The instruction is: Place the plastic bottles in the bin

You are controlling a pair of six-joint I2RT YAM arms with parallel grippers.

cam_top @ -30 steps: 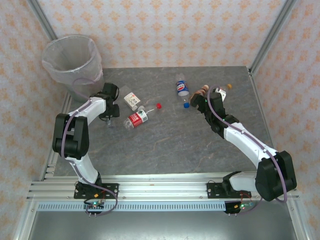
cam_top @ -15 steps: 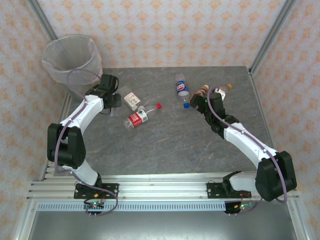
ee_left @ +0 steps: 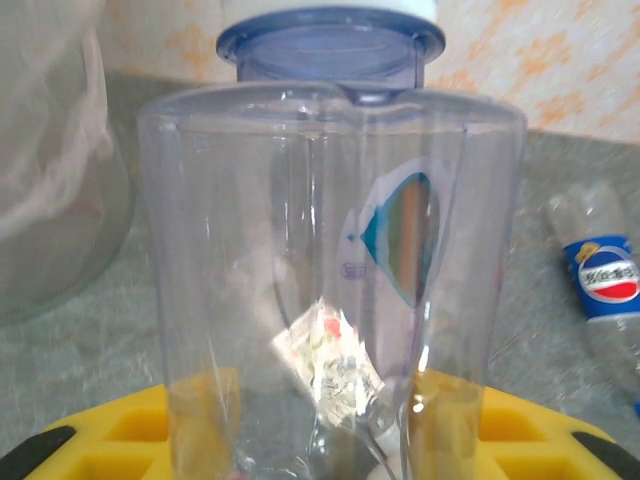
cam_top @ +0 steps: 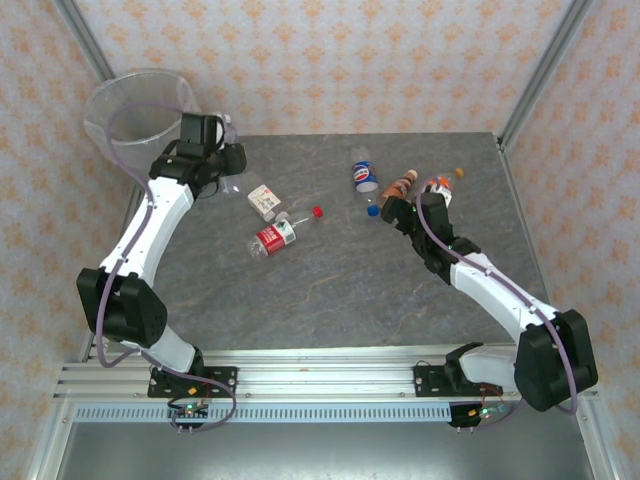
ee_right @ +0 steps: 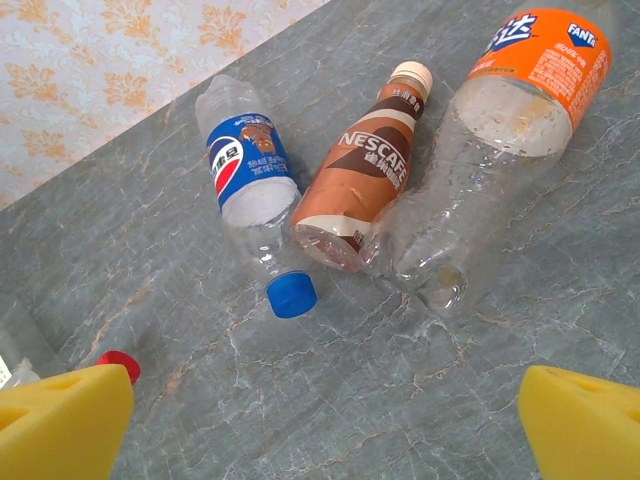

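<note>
1. A white-capped clear bottle (ee_left: pixel 320 250) is held between the left fingers (ee_left: pixel 110 445), which are closed narrowly on its sides; its cap points away from them.
2. The bin (ee_left: pixel 55 220) is seen close by, just left of those fingers.
3. The right fingers (ee_right: pixel 60 415) are spread wide over the bench (ee_right: pixel 350 390).
4. Ahead of them three bottles lie close together: a blue-labelled bottle (ee_right: pixel 250 170) to the left, a brown bottle (ee_right: pixel 365 175) in the middle, an orange-labelled bottle (ee_right: pixel 500 130) to the right.
</note>
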